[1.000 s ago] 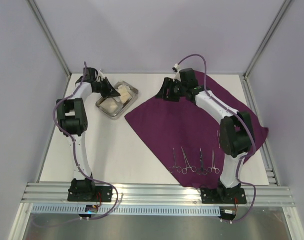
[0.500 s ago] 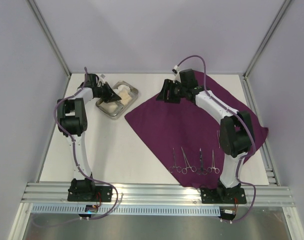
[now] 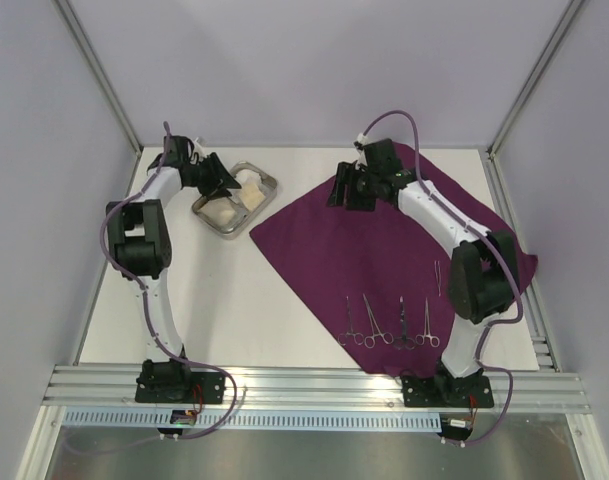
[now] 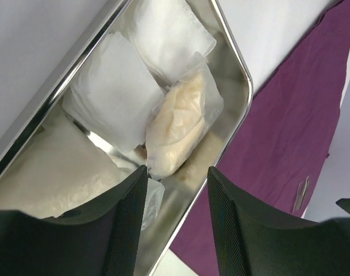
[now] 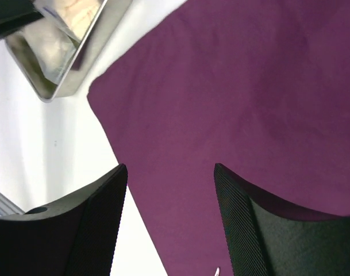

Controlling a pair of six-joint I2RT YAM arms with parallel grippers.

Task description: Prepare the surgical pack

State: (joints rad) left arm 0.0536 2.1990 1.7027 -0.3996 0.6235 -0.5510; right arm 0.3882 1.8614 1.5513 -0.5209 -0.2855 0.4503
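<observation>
The white table carries everything. Spread flat across its right half is the dark purple cloth, one corner pointing left toward the tray and another hanging off the right edge.

The left gripper hangs over the tray at the far left. A second ago its jaws were shut; now, in its wrist view, the fingers stand apart with nothing between them. I judge that it has just let go of a pad, so the gauze loading is done or nearly so. The right gripper has drifted a little to the right and hovers above the far left part of the cloth, jaws apart and empty, touching nothing that I can see.

The shiny rectangular steel tray lies aslant on bare table at the far left, just beside the cloth's left corner but not on it. It has not shifted. Inside it lie the white folded gauze pads, and a cream-coloured wrapped gauze packet rests on top of them, just beyond the opened fingertips.

The four scissor-like steel clamps lie side by side on the near edge of the cloth, handles toward the arms, well apart from the tray.

The pack is thus laid out but not gathered: the tray has yet to go onto the cloth, and no folding has begun.
</observation>
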